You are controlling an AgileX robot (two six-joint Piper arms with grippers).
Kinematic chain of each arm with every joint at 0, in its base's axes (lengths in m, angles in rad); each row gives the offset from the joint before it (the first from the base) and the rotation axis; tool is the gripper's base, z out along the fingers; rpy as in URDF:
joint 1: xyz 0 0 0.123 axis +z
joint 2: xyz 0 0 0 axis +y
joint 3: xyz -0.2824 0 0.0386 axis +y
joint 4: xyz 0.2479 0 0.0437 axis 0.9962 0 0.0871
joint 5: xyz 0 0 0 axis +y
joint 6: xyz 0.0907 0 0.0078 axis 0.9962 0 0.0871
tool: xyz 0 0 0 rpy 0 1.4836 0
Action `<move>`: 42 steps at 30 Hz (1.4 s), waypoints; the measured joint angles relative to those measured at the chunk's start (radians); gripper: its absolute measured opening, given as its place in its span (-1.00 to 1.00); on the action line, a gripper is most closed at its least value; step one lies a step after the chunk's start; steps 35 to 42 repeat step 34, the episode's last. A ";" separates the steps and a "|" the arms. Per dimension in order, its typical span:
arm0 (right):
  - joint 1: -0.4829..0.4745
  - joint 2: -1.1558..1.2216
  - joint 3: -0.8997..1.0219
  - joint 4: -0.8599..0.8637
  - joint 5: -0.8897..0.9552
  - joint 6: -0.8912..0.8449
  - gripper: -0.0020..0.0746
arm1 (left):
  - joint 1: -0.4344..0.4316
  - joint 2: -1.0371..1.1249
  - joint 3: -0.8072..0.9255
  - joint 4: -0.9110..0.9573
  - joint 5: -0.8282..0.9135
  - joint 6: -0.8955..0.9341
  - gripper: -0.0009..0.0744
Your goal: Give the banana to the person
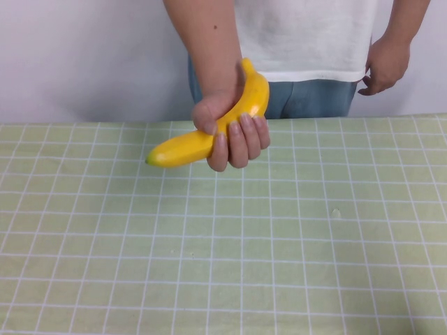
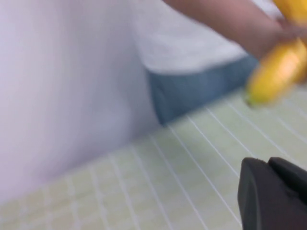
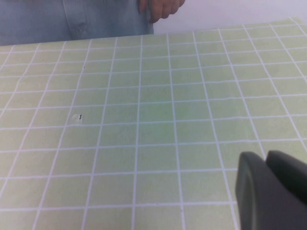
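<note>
The person [image 1: 307,35] stands behind the table in a white T-shirt and blue jeans. One hand [image 1: 234,132] grips the yellow banana [image 1: 185,145] above the table's far edge, its greenish tip pointing left. The banana also shows blurred in the left wrist view [image 2: 280,67], in front of the person [image 2: 192,38]. Neither arm shows in the high view. My left gripper [image 2: 269,162] is shut and empty, high over the table and apart from the banana. My right gripper [image 3: 266,154] is shut and empty above the cloth; the person's jeans [image 3: 48,19] and other hand [image 3: 160,7] lie beyond it.
A pale green checked cloth covers the table [image 1: 279,244]. A small pale speck [image 1: 336,211] lies on it right of centre and also shows in the right wrist view [image 3: 76,117]. A white wall stands behind the person.
</note>
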 joint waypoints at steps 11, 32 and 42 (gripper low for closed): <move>0.000 0.000 0.000 0.000 0.000 0.000 -0.97 | 0.267 -0.339 0.262 0.015 -0.125 -0.207 -0.98; 0.000 0.000 0.000 0.000 0.000 0.000 -0.97 | 0.335 -0.344 0.471 0.029 -0.067 -0.366 -0.98; 0.000 0.000 0.000 0.000 0.000 0.000 -0.97 | 0.335 -0.344 0.471 0.029 -0.067 -0.366 -0.98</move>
